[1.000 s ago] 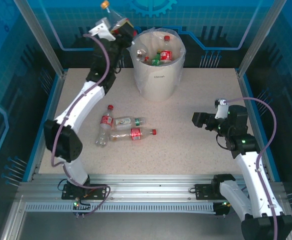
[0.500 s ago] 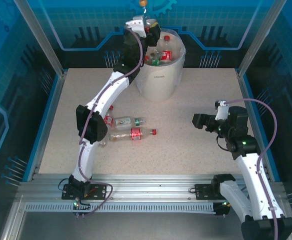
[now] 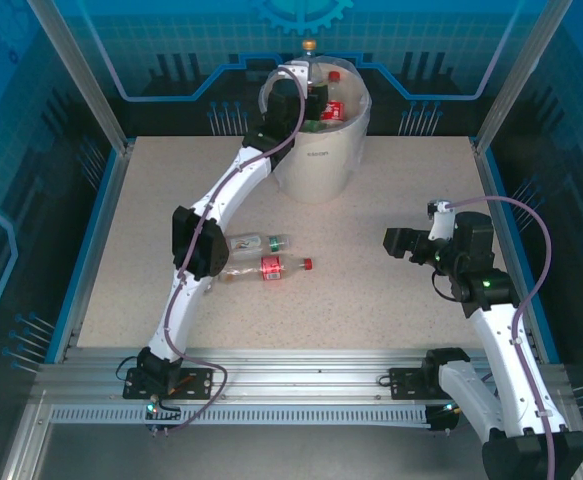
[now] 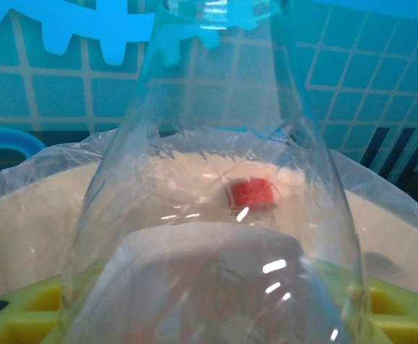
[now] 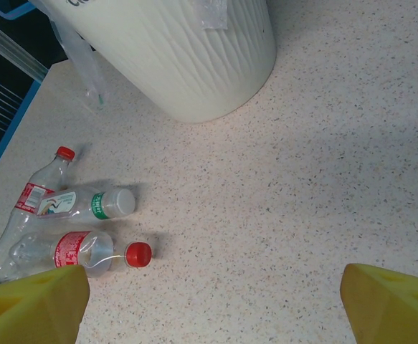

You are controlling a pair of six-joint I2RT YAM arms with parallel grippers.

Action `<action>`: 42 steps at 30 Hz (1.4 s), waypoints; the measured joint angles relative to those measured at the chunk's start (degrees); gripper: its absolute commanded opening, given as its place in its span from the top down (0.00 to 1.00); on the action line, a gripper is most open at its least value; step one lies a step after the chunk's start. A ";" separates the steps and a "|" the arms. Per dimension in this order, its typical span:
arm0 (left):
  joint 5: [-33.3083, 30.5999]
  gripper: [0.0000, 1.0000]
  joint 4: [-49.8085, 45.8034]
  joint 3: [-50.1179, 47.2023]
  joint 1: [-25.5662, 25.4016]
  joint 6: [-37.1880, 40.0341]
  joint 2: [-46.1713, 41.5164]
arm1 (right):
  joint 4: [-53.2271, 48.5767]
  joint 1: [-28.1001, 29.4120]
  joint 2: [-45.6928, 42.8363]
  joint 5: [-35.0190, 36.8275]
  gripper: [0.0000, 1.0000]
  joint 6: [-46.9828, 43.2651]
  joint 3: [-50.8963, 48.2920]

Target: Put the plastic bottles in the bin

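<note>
Top external | left pincer (image 3: 309, 85) grips bottle (image 4: 209, 143) over bin (image 3: 316, 165); right pincer (image 3: 393, 241) open | three bottles (image 5: 87, 204) loose

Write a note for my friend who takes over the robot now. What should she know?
Left pincer: shut on a clear bottle, held over the bin.
Right pincer: open, empty, hovering above the table on its right side.
Done: several bottles lie in the bin.
Left to do: drop the held bottle in, then bin the three bottles lying on the table.
</note>
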 measured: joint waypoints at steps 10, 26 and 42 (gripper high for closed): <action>3.28 0.01 -1.86 0.35 0.02 -0.31 0.00 | -0.02 0.00 0.00 0.00 0.09 0.02 0.00; 4.35 0.01 -3.19 2.19 0.00 1.11 -0.31 | 0.00 0.00 0.00 -0.04 0.09 0.04 0.00; 5.90 0.01 -18.62 1.09 1.66 3.48 -16.68 | -0.02 0.02 0.00 -0.02 0.09 0.04 0.00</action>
